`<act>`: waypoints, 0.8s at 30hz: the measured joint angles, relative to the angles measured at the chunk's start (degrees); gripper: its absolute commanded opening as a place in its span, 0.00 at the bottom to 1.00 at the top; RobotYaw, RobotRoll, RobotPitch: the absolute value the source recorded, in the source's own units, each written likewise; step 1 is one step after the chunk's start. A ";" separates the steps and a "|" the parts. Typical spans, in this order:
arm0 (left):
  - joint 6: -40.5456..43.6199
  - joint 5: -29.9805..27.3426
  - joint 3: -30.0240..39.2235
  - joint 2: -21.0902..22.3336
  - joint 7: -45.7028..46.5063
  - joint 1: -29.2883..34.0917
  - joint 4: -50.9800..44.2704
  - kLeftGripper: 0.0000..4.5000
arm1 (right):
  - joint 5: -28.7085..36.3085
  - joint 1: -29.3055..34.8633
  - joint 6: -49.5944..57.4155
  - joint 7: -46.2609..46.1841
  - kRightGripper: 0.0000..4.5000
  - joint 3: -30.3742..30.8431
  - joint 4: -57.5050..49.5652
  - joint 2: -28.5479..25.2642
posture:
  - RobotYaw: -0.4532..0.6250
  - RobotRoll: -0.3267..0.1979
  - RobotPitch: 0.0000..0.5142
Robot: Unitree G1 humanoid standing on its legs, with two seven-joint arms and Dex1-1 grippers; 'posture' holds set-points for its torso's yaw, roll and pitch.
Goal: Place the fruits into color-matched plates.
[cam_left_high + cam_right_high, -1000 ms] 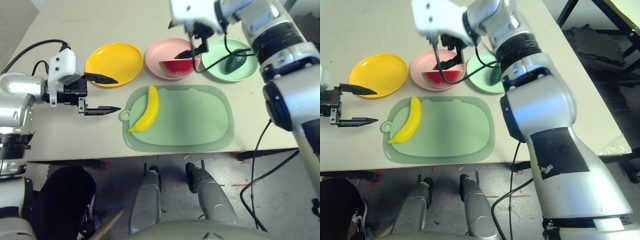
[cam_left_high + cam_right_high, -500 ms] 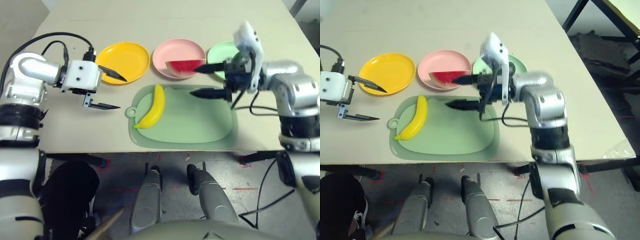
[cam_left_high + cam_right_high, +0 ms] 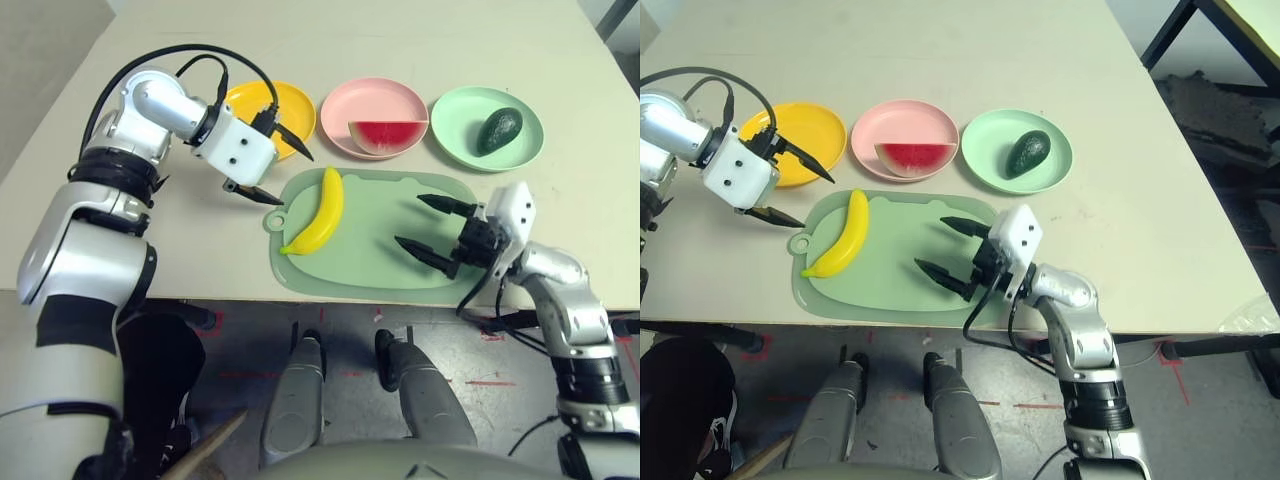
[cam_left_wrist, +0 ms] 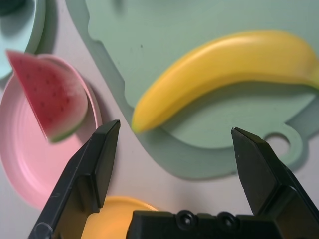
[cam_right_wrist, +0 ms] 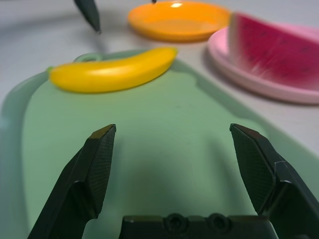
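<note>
- Nearest me, over the near right part of the cutting mat (image 3: 375, 250), my right gripper (image 3: 432, 232) sits low with its fingers spread wide and nothing between them. It points left across the mat toward the banana; if I sweep that arm carelessly, a fingertip could knock the fruit off its line.
- On the left half of the mat lies the banana (image 3: 320, 210), a smooth, curved, glossy yellow toy, well apart from the right gripper and not yet in its plate. I judge it slippery and prone to rolling: a pinch off its middle could squirt it sideways or spin it.
- Just left of the banana, my left gripper (image 3: 273, 168) is tilted down, fingers parted and empty, at the mat's tabbed corner. One fingertip is just past the yellow plate (image 3: 245, 100), so descending here could clip the plate's rim or the mat's edge and shift either.
- Farther back, the watermelon wedge (image 3: 387, 135) rests in the pink plate (image 3: 345, 105) and the avocado (image 3: 499, 130) in the mint green plate (image 3: 455, 115); both look settled, and a high carry could still brush them.
</note>
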 measured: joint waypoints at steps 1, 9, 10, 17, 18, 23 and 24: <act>0.09 -0.44 -0.52 -0.41 0.00 0.00 -0.07 1.00 | 0.07 0.67 -0.35 -0.53 0.99 0.05 -0.52 -0.01 | 0.41 0.62 0.64; 3.87 -4.81 -6.90 -1.95 -0.01 -0.20 -3.39 1.00 | 1.33 3.72 0.24 -3.48 0.99 2.06 -4.99 -0.62 | 0.39 0.62 0.62; 4.01 -5.06 -8.06 -2.14 -0.01 -0.32 -3.39 1.00 | 1.65 3.31 0.47 -3.87 0.99 2.06 -5.09 -0.67 | 0.39 0.62 0.62; 2.54 -5.79 -16.51 -4.13 -0.02 -3.68 -3.26 1.00 | 2.99 2.71 1.65 -6.38 0.99 2.33 -6.10 -0.95 | 0.36 0.62 0.60; 1.94 -5.81 -17.41 -4.60 -0.03 -4.05 -3.18 1.00 | 3.11 3.03 1.77 -6.55 0.99 2.42 -6.66 -1.17 | 0.35 0.62 0.59; -2.48 -4.88 -21.02 -7.69 -0.04 -5.42 -0.96 1.00 | 3.70 4.25 2.24 -7.13 0.99 2.46 -8.11 -1.66 | 0.34 0.62 0.58; -3.58 -4.12 -21.72 -7.99 -0.04 -5.64 -0.60 1.00 | 3.87 4.45 2.44 -7.32 0.99 2.46 -8.24 -1.68 | 0.33 0.62 0.58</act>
